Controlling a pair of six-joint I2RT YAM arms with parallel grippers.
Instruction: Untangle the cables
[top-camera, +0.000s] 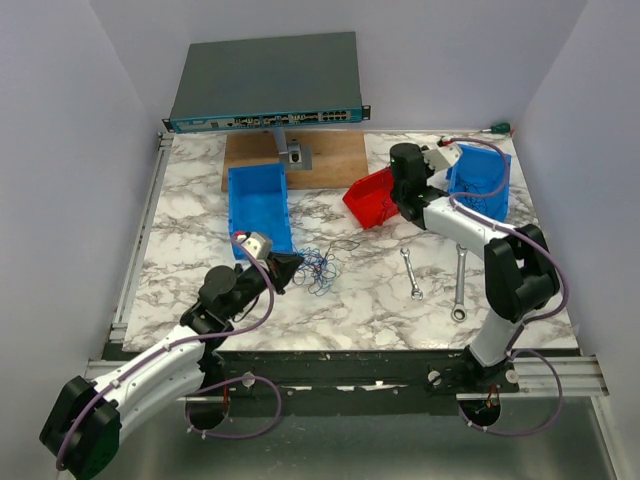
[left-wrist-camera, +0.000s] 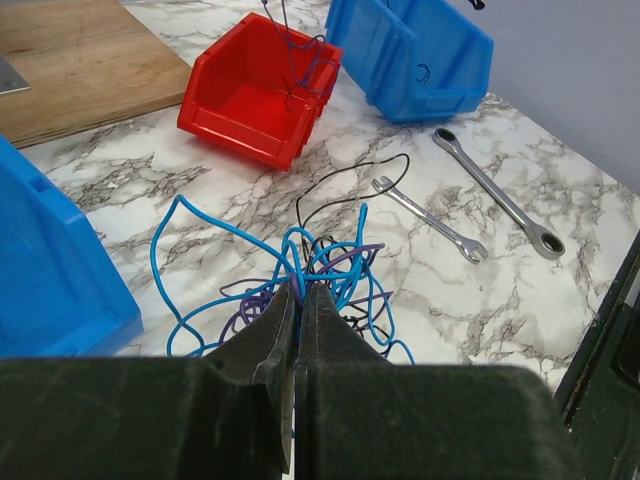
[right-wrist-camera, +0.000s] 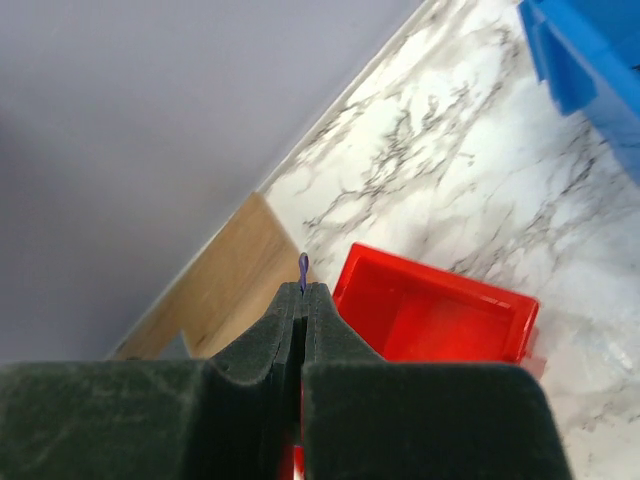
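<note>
Top view: a loose tangle of thin blue and dark cables (top-camera: 318, 268) hangs over the white marbled desk (top-camera: 380, 300), beside the long blue plastic bin (top-camera: 260, 205). The left gripper (top-camera: 288, 268) holds the tangle's edge.

Left wrist view: its jaws are clenched on blue and purple strands. A thin purple wire (left-wrist-camera: 290, 55) rises from the red plastic bin (left-wrist-camera: 255, 95) beyond.

Right wrist view: the right gripper (right-wrist-camera: 303, 290) hangs above the red bin, jaws pinching the purple wire.

The left black two-finger gripper (left-wrist-camera: 298, 300) reaches forward, jaws pinched tight on thin blue cables (left-wrist-camera: 300, 262). The right black two-finger gripper (right-wrist-camera: 303, 296) stretches far out, jaws pressed together on a purple strand (right-wrist-camera: 303, 266).
</note>
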